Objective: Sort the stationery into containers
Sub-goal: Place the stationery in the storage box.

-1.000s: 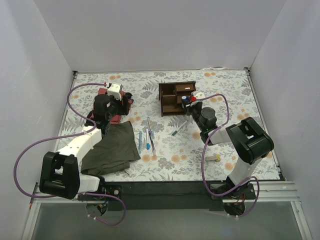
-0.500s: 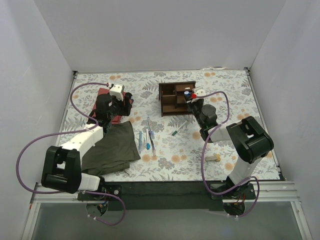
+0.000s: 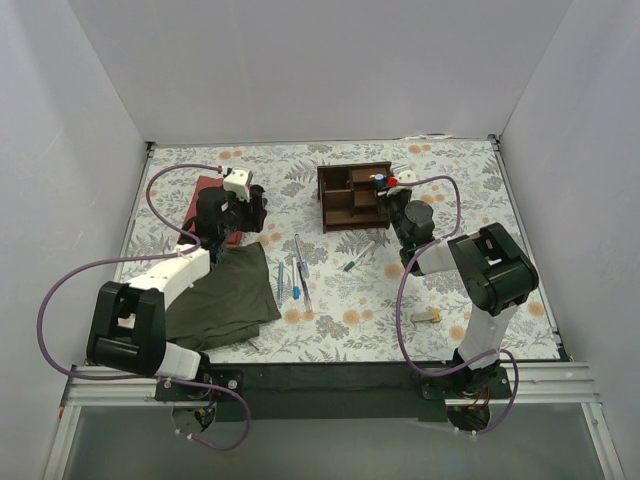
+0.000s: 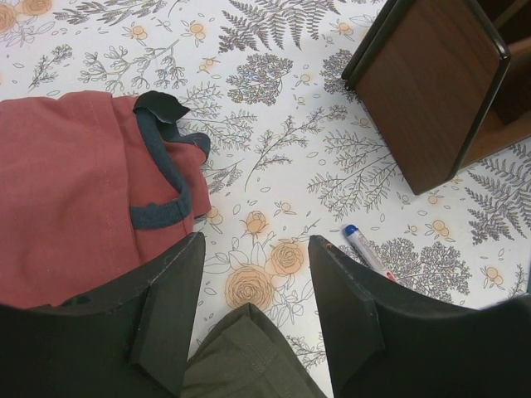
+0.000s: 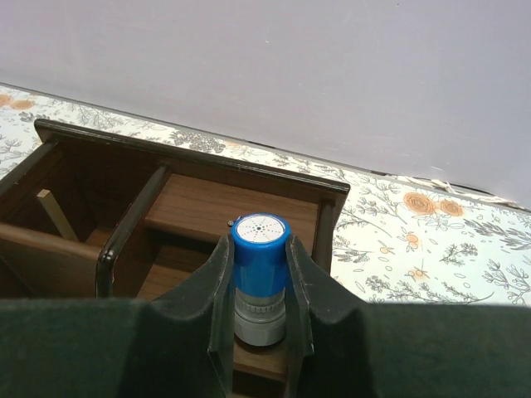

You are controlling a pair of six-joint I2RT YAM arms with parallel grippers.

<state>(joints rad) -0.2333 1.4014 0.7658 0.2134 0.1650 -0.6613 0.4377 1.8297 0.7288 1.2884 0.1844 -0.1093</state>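
Note:
The dark brown organiser [image 3: 345, 198] stands at the back centre. In the right wrist view its open compartments [image 5: 199, 195] lie just beyond my fingers. My right gripper [image 3: 380, 188] is shut on the blue-capped grey cylinder [image 5: 260, 274] and holds it upright in the organiser's right-hand compartment. I cannot tell whether its base rests on the wood. Several pens [image 3: 298, 265] and a green-tipped one [image 3: 358, 256] lie on the floral table. A beige eraser block [image 3: 428, 316] lies near the front right. My left gripper [image 4: 255, 242] is open and empty above the table by the cloths.
A red cloth [image 3: 213, 196] lies left of the left gripper and also shows in the left wrist view [image 4: 75, 191]. An olive cloth [image 3: 225, 295] lies nearer, its corner [image 4: 249, 356] between the left fingers. A blue-tipped pen [image 4: 365, 250] lies by the organiser's side [image 4: 431, 91]. White walls enclose the table.
My right gripper has carried the blue-capped cylinder farther back, into the organiser's right side. My left gripper has come down a little.

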